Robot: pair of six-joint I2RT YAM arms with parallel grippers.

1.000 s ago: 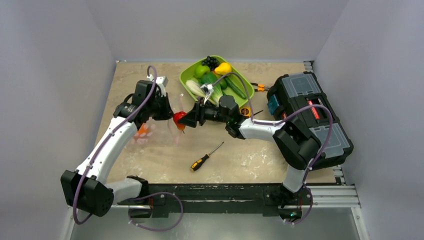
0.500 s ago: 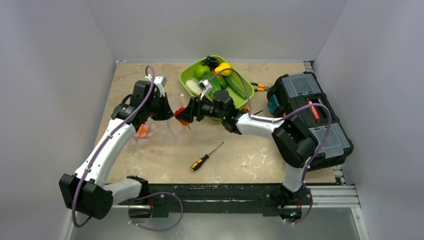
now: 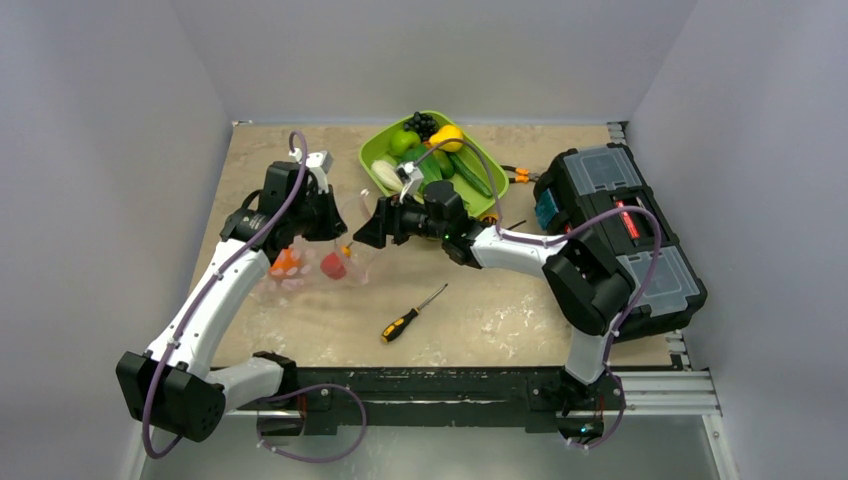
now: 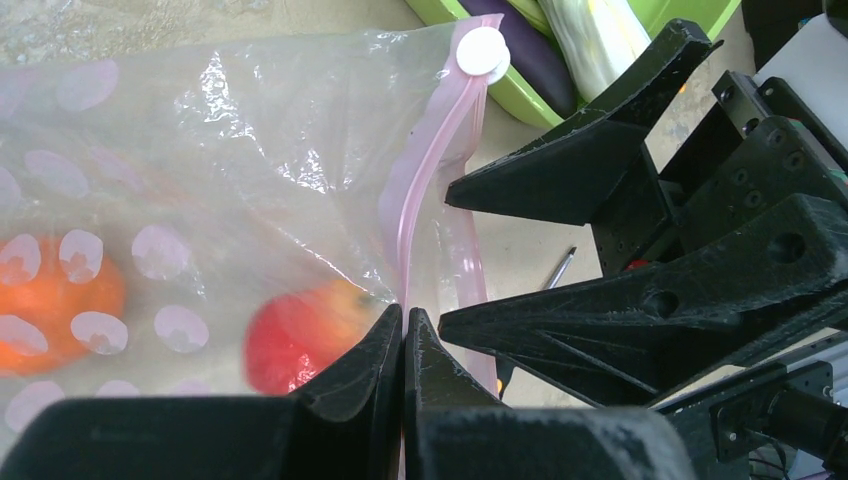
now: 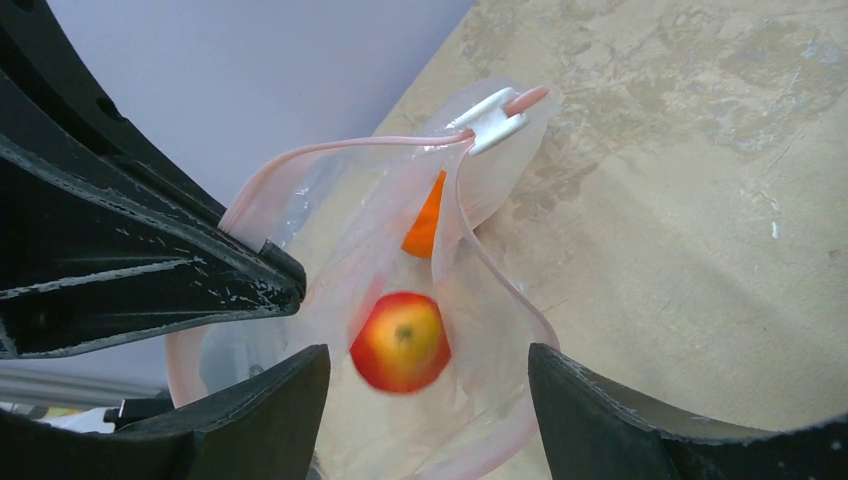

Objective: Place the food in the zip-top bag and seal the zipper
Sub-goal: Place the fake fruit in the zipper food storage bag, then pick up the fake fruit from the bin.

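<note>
A red fruit (image 5: 400, 342) is sitting inside the zip-top bag (image 4: 250, 130), slightly blurred, just beside an orange fruit (image 5: 425, 225) lying deeper in. The bag is resting on the tabletop (image 3: 500, 310) toward its left edge, with its mouth facing the middle. The pink zipper (image 4: 430, 170) is gaping open, and its white slider (image 4: 482, 50) is sitting at one end of the strip.

My left gripper (image 4: 403, 340) is pinching one lip of the mouth, jaws closed tight on the zipper strip and holding it up. My right gripper (image 3: 370, 232) is hovering at the mouth with jaws spread wide and nothing between them. The rest of the food (image 3: 430, 150) is waiting in the green tray (image 3: 372, 150) at the far edge. A screwdriver (image 3: 410, 315) is lying toward the near edge.

I am judging this step to be the end of a drop. To do it well, I am planning to keep the left pinch firm and raised so the mouth gapes. I am planning to back the right gripper straight out so its fingers are not snagging the loose lip, and only then reach for the tray.
</note>
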